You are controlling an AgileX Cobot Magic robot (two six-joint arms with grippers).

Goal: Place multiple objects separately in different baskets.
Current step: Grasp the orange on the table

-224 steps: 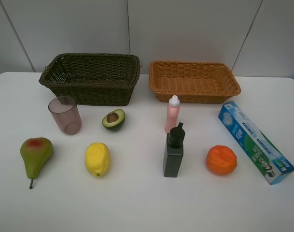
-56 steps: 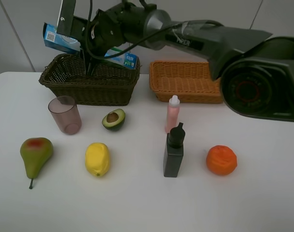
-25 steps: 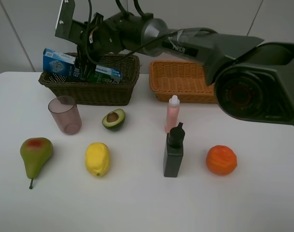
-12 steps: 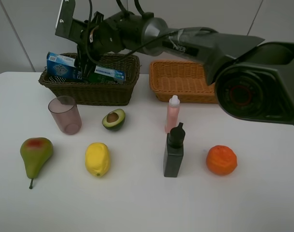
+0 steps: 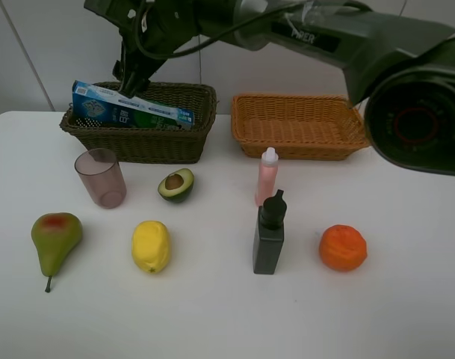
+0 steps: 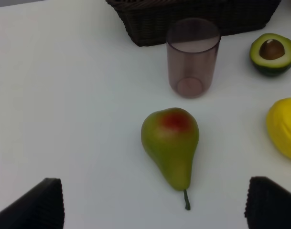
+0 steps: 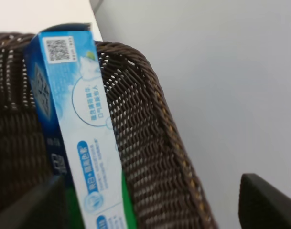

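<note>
Wicker of the dark basket (image 5: 149,142) carries the toothpaste box (image 5: 130,111) tilted, one end poking over the rim. It could tip out if nudged by the right jaws, which hang just above it, apart and gripping nothing. Wide open and empty, the left jaws hover over the pear (image 6: 170,145); cup (image 6: 193,57), avocado (image 6: 273,53) and lemon (image 6: 285,126) crowd near it on the tabletop (image 5: 212,314).

**Reaching across, both sets of jaws apart**

The right arm (image 5: 317,30) stretches from the right edge across the far side, high above the counter (image 5: 212,314), with its wrist bent downward at the far left. The right pincer (image 5: 128,78) points down, jaws apart and gripping nothing. The left pincer (image 6: 154,205) hovers over the near left, jaws spread wide.
</note>
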